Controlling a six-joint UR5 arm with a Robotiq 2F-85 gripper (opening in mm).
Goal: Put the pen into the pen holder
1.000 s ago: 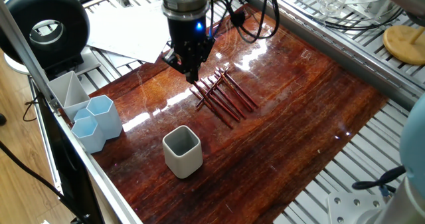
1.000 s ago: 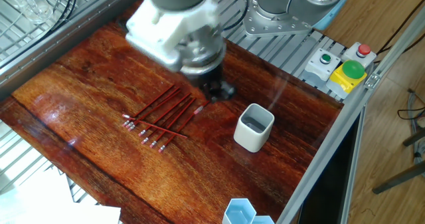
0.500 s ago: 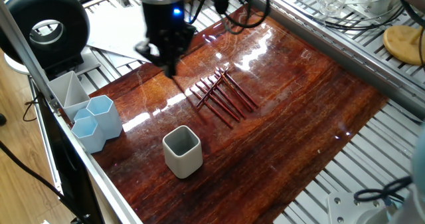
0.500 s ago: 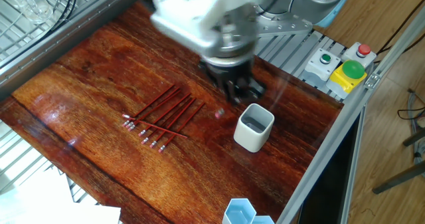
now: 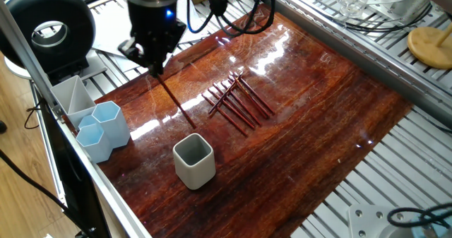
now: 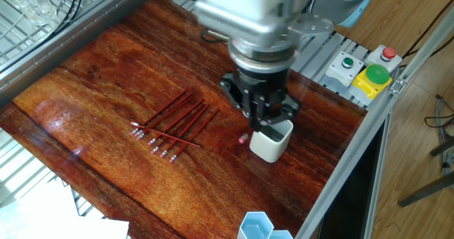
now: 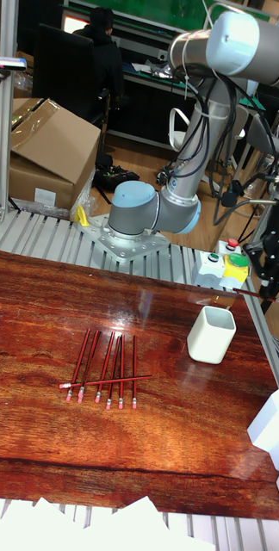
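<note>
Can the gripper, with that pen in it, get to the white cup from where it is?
Probably yes. The gripper holds a pen above the table, and the pen holder stands upright with its mouth open and nothing around it.

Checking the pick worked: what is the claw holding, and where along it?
The claw grips one pen near its eraser end. The rest slants free.

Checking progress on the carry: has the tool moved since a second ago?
Yes. The tool has left the pencil row and now hangs to one side of the pen holder, holding a pen.
</note>
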